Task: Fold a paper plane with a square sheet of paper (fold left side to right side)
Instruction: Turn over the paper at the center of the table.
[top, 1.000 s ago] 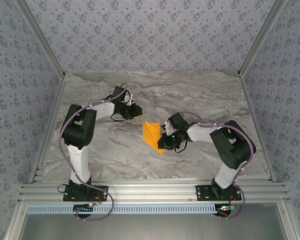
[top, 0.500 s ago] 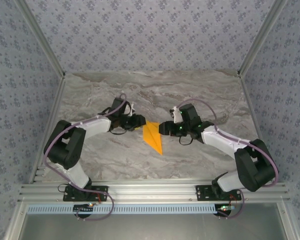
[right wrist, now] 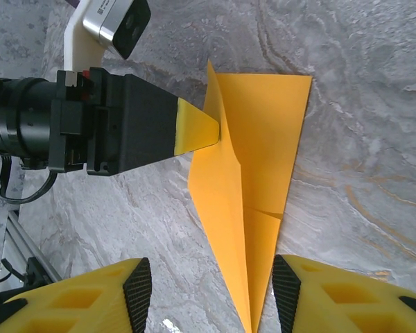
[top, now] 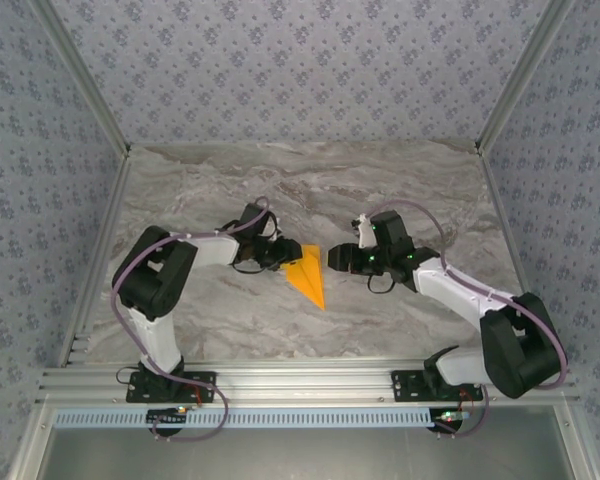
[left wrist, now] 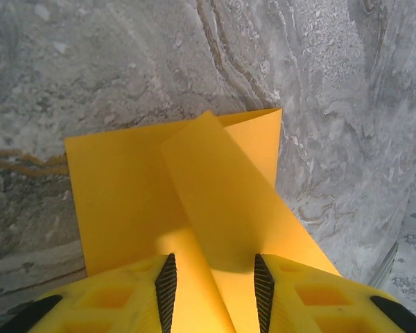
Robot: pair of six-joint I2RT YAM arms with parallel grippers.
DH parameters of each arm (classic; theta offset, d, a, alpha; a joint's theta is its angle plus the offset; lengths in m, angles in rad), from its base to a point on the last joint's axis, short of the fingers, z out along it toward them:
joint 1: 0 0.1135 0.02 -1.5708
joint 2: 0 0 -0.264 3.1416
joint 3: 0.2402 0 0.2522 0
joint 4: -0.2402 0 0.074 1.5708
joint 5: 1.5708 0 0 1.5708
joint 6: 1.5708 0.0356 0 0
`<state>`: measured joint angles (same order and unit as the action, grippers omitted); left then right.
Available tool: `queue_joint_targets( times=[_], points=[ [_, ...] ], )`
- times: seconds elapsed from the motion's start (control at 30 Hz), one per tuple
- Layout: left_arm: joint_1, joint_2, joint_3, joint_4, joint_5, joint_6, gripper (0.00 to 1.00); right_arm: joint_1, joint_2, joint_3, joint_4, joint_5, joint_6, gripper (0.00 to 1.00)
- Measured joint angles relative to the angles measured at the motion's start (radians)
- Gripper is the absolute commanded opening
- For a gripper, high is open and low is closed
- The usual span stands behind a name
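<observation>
The square sheet of paper is folded into a narrow orange-yellow kite-shaped paper plane (top: 306, 274) lying mid-table, its sharp tip toward the near edge. My left gripper (top: 282, 258) is at its left edge. In the left wrist view its jaws (left wrist: 215, 291) stand apart, with a raised flap of the paper (left wrist: 208, 187) running between them, unpinched. The right wrist view has the left gripper's yellow tip (right wrist: 206, 129) touching the paper (right wrist: 263, 132). My right gripper (top: 332, 258) is open just right of the plane. Nothing lies between its pads (right wrist: 211, 298).
The grey marble table (top: 410, 190) is bare around the paper. Aluminium rails (top: 300, 385) run along the near edge and patterned walls close the other sides. The left wrist camera (right wrist: 114, 21) juts above the left gripper's body.
The left gripper has come right and nearer, onto the paper's left edge. The right gripper has left the plane's near tip, moved back beside the paper's right side, and opened.
</observation>
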<state>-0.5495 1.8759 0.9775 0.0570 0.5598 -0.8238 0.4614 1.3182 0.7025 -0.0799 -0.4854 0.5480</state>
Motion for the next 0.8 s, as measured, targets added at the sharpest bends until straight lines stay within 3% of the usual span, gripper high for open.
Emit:
queue_joint_targets(
  times=[0.33,0.47,0.6,0.8],
  points=[
    [-0.031,0.063,0.084,0.0,0.0,-0.002,0.37,-0.042,-0.051,-0.036,-0.021,0.0,-0.008,0.55],
    [-0.039,0.077,0.105,0.0,0.0,-0.011,0.26,-0.058,-0.07,-0.045,-0.022,-0.001,-0.008,0.57],
    [-0.042,0.077,0.116,0.005,0.0,-0.02,0.13,-0.091,-0.083,-0.076,-0.007,-0.035,0.002,0.69],
    [-0.042,0.046,0.116,0.0,0.0,-0.027,0.04,-0.149,-0.088,-0.143,0.086,-0.142,0.066,1.0]
  ],
)
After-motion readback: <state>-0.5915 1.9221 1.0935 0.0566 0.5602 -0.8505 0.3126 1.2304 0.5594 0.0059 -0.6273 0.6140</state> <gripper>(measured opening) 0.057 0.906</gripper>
